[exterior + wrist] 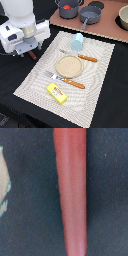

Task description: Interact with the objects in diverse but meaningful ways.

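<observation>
The pot (68, 8) at top centre holds a tomato (66, 6); the sausage (33, 55) lies under the gripper (30, 50), whose jaws are open.

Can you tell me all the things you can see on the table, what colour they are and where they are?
placemat: one, pale striped, middle of the dark table
plate: one, beige, centre of the placemat
cup: one, light blue, on the placemat beyond the plate
knife: one, orange handle, between cup and plate
fork: one, orange handle, near side of the plate
packet: one, yellow with red label, placemat's near edge
board: one, brown, far side
pot: one, grey, something red inside, on the board
pan: one, grey, beside the pot
bowl: one, pale, exterior view's right edge
sausage: one, reddish-brown, under the gripper
gripper: one, white, exterior view's left
</observation>
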Tool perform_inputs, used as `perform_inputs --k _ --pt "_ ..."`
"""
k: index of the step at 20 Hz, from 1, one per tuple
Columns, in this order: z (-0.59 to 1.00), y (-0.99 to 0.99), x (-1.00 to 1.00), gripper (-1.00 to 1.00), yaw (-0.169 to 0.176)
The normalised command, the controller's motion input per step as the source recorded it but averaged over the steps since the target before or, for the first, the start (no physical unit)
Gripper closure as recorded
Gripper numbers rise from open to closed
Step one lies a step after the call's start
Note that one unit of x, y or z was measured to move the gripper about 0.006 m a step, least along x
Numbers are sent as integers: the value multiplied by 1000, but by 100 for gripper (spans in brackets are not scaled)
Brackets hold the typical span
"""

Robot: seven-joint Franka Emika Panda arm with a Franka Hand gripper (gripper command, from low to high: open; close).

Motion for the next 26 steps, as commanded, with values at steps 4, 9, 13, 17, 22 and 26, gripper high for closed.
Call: perform_inputs --k 4,9,13,17,22,26 --pt "-461 107 -606 -100 -16" --pt "-438 53 -563 100 -16" --pt "-411 39 -463 100 -7" --pt "-369 45 -361 100 0" --pt "-147 107 -141 100 0" --pt "-45 121 -16 100 0"
